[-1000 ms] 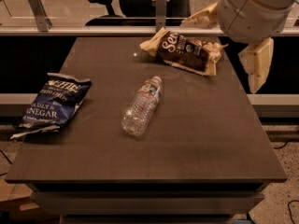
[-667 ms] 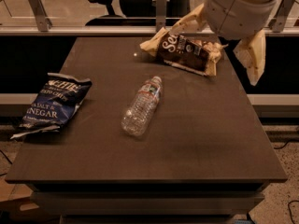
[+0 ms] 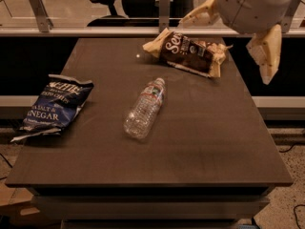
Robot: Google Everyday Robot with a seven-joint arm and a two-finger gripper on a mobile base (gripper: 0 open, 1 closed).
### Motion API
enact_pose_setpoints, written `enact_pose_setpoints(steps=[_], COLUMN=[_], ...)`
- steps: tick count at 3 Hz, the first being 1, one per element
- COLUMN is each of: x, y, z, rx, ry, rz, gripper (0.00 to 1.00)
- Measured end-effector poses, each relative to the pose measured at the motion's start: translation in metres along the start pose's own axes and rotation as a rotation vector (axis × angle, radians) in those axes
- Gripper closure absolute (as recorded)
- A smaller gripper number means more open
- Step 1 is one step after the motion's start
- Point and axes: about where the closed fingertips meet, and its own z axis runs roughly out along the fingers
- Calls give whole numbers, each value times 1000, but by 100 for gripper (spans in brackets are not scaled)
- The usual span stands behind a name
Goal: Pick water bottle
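Note:
The water bottle (image 3: 144, 109) is clear, ribbed plastic. It lies on its side near the middle of the dark table (image 3: 200, 142), white cap pointing to the far right. My gripper (image 3: 225, 50) hangs at the upper right, above the table's far right corner, well away from the bottle. Its two cream fingers (image 3: 266, 51) are spread wide apart with nothing between them; one reaches left above the brown bag, the other points down past the table's right edge.
A brown chip bag (image 3: 188, 52) lies at the far side of the table under the gripper. A blue salt and vinegar chip bag (image 3: 53, 104) lies at the left edge. A rail and an office chair (image 3: 116, 4) stand behind the table.
The gripper has turned slightly but otherwise barely moved, its fingers still spread. The bottle and both bags have not moved.

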Motion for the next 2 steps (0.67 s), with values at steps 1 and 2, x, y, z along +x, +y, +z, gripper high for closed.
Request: enact_pose_setpoints(steps=[1, 2], x=[-2, -8], y=[-2, -11], z=[8, 30], rx=[-13, -18], ry=[-70, -164], rz=[11, -4], gripper=[0, 0])
